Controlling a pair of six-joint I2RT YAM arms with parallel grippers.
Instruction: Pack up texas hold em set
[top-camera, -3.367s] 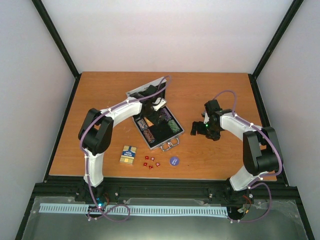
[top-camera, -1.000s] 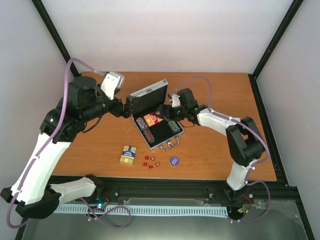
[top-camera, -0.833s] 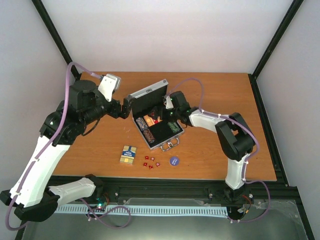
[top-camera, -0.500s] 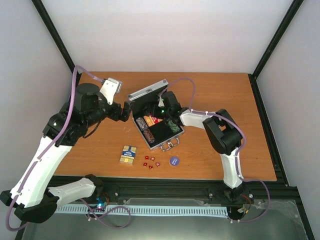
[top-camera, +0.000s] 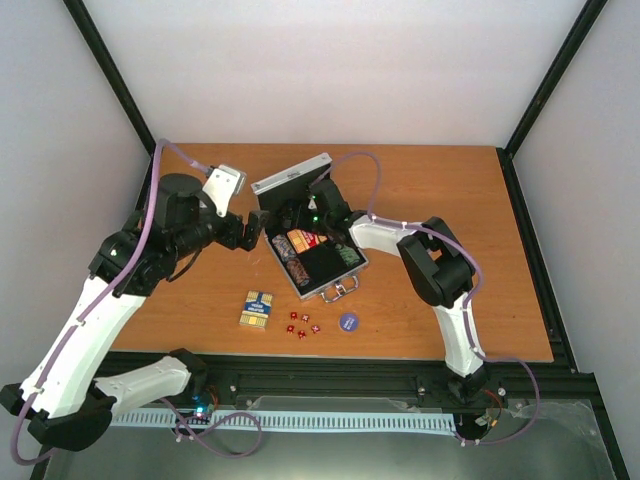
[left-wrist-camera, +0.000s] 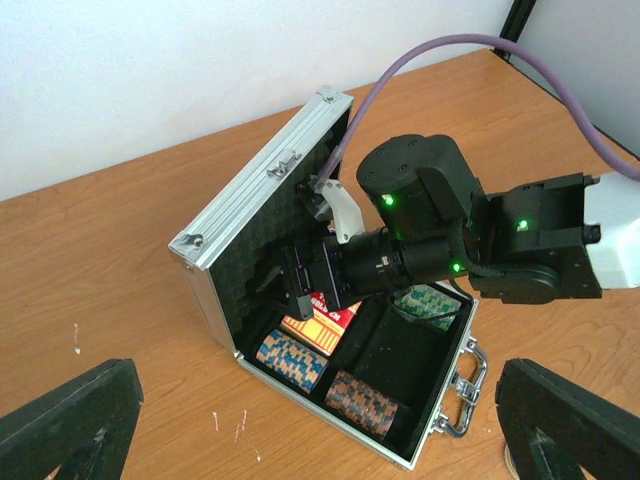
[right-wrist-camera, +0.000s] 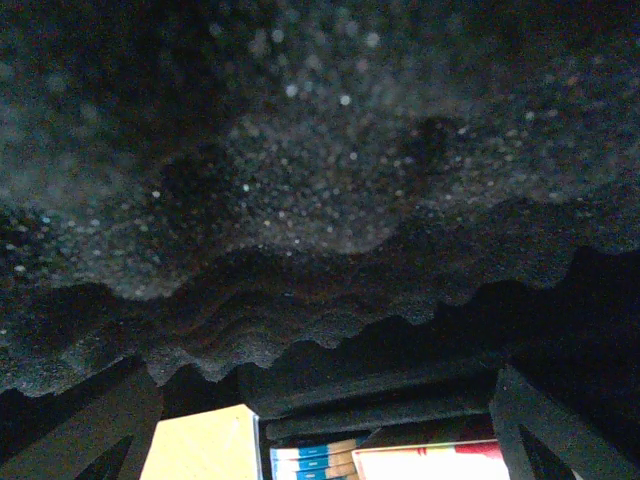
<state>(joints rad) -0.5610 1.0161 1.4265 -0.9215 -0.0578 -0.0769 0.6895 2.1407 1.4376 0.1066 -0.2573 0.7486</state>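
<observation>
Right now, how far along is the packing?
Done: chip stacks and red-orange card box sit in the case. In hand: nothing held; right end effector, open, is at the lid foam; left end effector open beside it. Left: blue-yellow box, red dice, purple disc on the table; lid open.

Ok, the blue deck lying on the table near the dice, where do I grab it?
Grip the blue deck across its two long edges, coming straight down from above. It lies flat on the table, so only its thin sides offer a pinch, and the narrow width is probably the easier span. The dice sit apart to its right.
</observation>
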